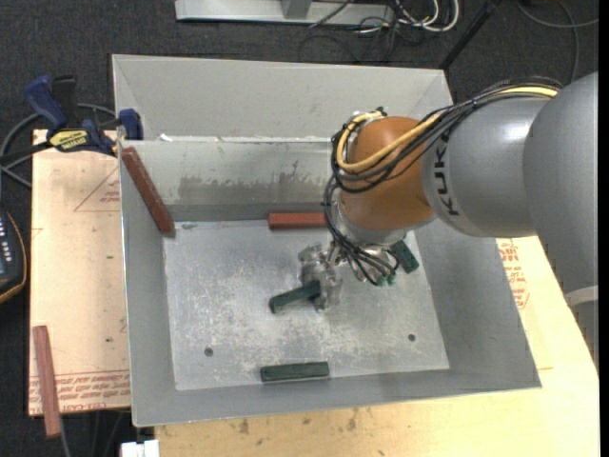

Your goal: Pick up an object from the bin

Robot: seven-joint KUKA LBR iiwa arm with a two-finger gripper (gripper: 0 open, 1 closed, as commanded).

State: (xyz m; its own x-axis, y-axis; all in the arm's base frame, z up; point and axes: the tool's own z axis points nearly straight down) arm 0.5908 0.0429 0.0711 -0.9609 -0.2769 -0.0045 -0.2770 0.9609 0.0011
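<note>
My gripper [321, 284] is low over the middle of the bin floor, under the orange wrist cover. Its metal tip sits at the right end of a short dark green block [293, 300], which lies flat and points left and slightly toward the front. Whether the tip touches the block is hidden by the gripper body. A small green piece [406, 257] shows just right of the gripper, partly covered by the cables.
A second dark green bar [295, 372] lies near the front wall. A reddish-brown block [296, 221] rests along the back wall. A long brown stick [147, 191] leans in the back left corner. The arm covers the bin's back right part.
</note>
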